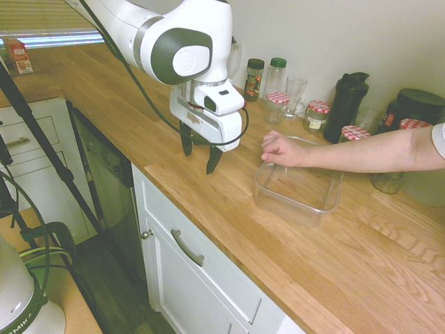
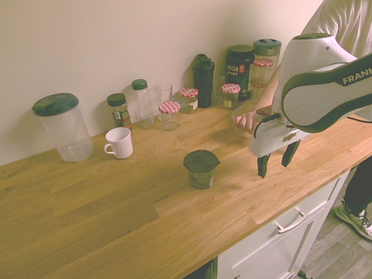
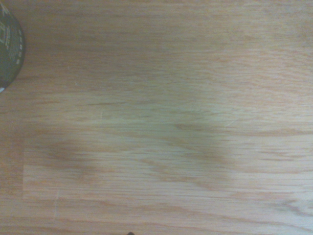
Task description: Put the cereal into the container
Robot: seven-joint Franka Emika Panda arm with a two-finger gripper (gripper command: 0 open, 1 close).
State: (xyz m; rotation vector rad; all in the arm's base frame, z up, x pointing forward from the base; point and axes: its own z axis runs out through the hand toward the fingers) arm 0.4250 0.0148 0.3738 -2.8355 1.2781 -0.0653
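The cereal [image 2: 201,168] is a small dark green jar with a dark lid and a small white label low on its side. It stands upright on the wooden counter; the arm hides it in the first exterior view, and only its edge [image 3: 7,54] shows in the wrist view. My gripper [image 2: 275,161] hangs open and empty just above the counter, to the right of the jar and apart from it. The container [image 1: 299,186], a clear shallow square tub, sits empty beyond my gripper [image 1: 200,152]. A person's hand [image 1: 281,149] rests on its far left corner.
Along the wall stand glass jars with red-checked lids [image 2: 170,108], a black shaker bottle [image 1: 346,106], a dark tub [image 2: 239,65], spice bottles [image 2: 118,109] and a drinking glass [image 1: 295,94]. A white mug [image 2: 120,142] and a clear lidded jug [image 2: 63,125] are left of the jar. The counter's front edge [image 1: 208,233] is close by.
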